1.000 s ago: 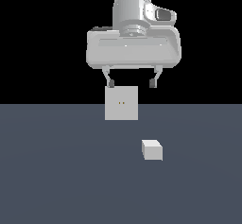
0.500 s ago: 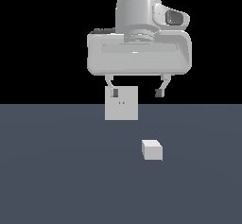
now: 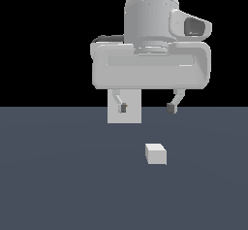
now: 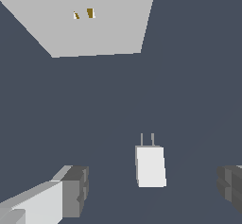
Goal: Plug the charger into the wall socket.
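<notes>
Your gripper (image 3: 147, 107) gapes empty, lower and nearer than a second ago, now masking socket (image 3: 131, 113) centre. Charger (image 3: 155, 154) sits untouched on floor below, prongs toward socket. Descent under way; grasp next, likely.

A bare, dark simulated setting.

We saw a flat slate-grey floor (image 3: 58, 185) filling the lower half of the exterior view, uniform in tone, without texture, seams or markings. Above its straight horizon the backdrop (image 3: 43, 44) was plain black, with no walls, windows or furniture that we could make out. Lighting was even and soft. In the wrist view the same grey floor (image 4: 189, 76) filled most of the picture.
</notes>
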Robot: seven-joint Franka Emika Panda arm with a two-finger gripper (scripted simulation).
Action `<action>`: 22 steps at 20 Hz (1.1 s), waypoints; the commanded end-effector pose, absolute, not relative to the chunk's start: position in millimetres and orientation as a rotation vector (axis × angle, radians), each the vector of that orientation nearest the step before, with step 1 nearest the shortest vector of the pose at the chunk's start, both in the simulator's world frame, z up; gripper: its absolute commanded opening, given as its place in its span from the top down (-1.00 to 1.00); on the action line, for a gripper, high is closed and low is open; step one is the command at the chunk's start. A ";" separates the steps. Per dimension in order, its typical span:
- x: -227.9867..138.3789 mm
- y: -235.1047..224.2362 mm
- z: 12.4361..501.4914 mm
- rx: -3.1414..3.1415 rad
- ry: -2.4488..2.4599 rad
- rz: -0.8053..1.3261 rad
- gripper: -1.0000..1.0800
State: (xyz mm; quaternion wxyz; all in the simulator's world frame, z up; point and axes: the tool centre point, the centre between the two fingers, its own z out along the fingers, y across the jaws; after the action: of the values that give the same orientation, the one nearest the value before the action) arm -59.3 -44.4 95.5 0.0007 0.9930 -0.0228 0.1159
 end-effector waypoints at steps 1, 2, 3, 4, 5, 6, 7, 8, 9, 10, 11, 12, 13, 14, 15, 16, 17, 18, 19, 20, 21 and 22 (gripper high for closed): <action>-62.2 -47.3 88.9 3.111 -0.065 0.410 -0.92; -63.2 -48.3 86.3 3.108 -0.063 0.427 -0.92; -64.0 -49.3 83.9 3.106 -0.061 0.443 -0.92; -64.8 -50.2 81.5 3.103 -0.059 0.458 -0.92; -65.4 -51.1 79.3 3.101 -0.057 0.472 -0.92; -66.0 -51.9 77.2 3.099 -0.055 0.485 -0.92; -66.5 -52.7 75.2 3.097 -0.053 0.497 -0.92; -66.9 -53.3 73.4 3.095 -0.051 0.509 -0.92; -67.3 -54.0 71.7 3.093 -0.050 0.519 -0.92; -67.6 -54.6 70.1 3.091 -0.049 0.529 -0.92; -67.9 -55.1 68.7 3.090 -0.047 0.537 -0.92; -68.1 -55.6 67.4 3.089 -0.046 0.545 -0.92; -68.2 -56.0 66.3 3.088 -0.045 0.552 -0.92; -68.3 -56.4 65.2 3.087 -0.044 0.558 -0.92; -68.4 -56.7 64.4 3.086 -0.043 0.563 -0.92; -68.4 -56.9 63.6 3.085 -0.043 0.566 -0.92; -68.4 -57.2 63.0 3.084 -0.042 0.570 -0.92; -68.4 -57.3 62.5 3.084 -0.042 0.572 -0.92; -68.4 -57.4 62.3 3.084 -0.041 0.573 -0.92; -68.4 -57.5 62.1 3.084 -0.041 0.573 -0.92; -68.6 -57.4 62.5 3.084 -0.042 0.570 -0.92; -68.6 -57.4 62.2 3.084 -0.042 0.570 -0.92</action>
State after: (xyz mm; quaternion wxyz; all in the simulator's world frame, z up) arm -68.6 -57.5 62.3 0.0023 0.9833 -0.0136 0.1815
